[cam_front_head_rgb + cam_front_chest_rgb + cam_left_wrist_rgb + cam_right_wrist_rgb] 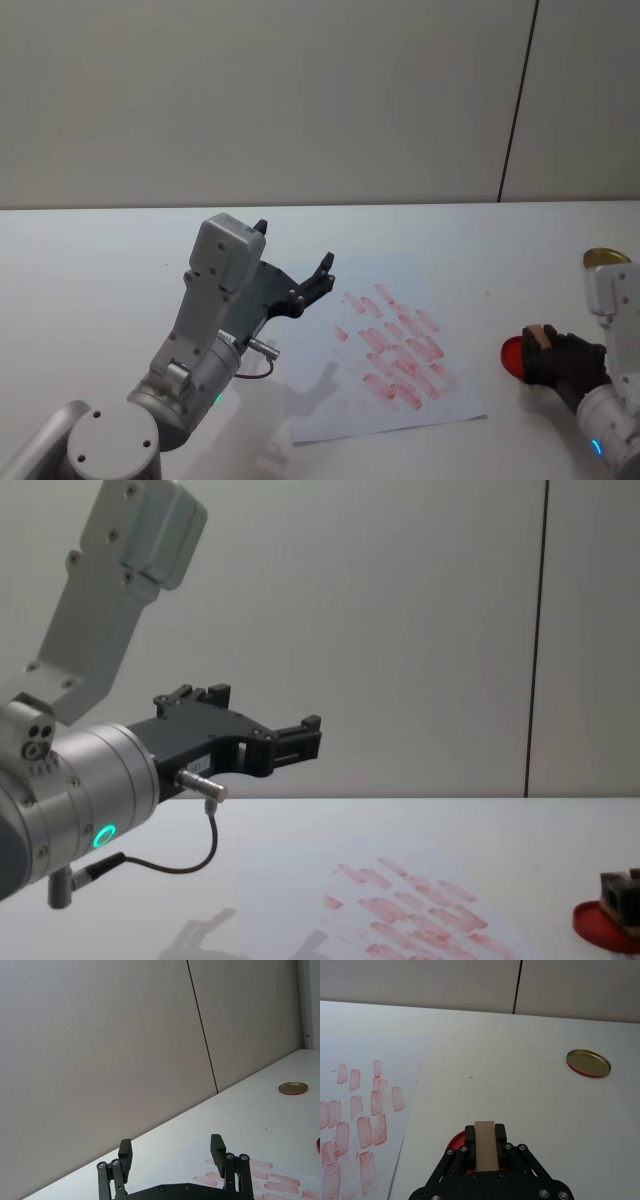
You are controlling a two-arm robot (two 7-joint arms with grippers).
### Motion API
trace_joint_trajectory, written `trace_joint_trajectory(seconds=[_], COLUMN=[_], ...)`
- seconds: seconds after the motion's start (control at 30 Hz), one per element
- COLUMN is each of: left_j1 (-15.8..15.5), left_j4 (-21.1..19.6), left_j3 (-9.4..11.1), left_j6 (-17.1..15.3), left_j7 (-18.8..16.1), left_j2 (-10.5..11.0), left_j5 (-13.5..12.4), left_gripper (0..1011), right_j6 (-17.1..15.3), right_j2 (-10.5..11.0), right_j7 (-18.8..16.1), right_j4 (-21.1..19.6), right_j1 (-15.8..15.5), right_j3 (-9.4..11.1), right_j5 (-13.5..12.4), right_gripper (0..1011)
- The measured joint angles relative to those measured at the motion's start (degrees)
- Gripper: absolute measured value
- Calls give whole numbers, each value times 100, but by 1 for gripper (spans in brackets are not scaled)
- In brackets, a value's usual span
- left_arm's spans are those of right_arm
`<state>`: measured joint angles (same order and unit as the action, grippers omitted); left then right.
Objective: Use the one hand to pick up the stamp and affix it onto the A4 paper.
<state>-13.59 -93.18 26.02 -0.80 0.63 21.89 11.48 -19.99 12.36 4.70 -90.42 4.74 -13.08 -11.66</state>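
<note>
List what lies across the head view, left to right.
left gripper, fingers open → A4 paper → red ink pad → stamp, held in the right gripper → gold lid

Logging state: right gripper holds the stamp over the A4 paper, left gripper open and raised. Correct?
Not quite. The right gripper holds the stamp over the red ink pad, off the A4 paper's right side, as the head view shows. The left gripper is open and raised, as stated.
</note>
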Motion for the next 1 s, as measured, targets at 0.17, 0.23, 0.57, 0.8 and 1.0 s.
trace_joint_trajectory(seconds=[0.17, 0.23, 0.57, 0.8, 1.0], left_j1=[0, 0, 0, 0, 0], left_j4=[0, 0, 0, 0, 0], left_j3=[0, 0, 0, 0, 0], left_j6=[0, 0, 0, 0, 0], left_j7=[0, 0, 0, 0, 0], left_j2=[0, 0, 0, 0, 0], left_j5=[0, 0, 0, 0, 0], left_gripper=[993, 993, 993, 993, 993], right_j6=[-39, -46, -81, -91, -71], right_j2=[-3, -4, -26, -45, -48], right_j7=[18, 18, -45, -130, -181], right_j4=[25, 40, 179, 281, 283], right_j1=[1, 5, 64, 109, 116], right_j3=[23, 30, 75, 110, 123], right_j5=[13, 14, -27, -82, -89], right_gripper=[217, 217, 217, 217, 217])
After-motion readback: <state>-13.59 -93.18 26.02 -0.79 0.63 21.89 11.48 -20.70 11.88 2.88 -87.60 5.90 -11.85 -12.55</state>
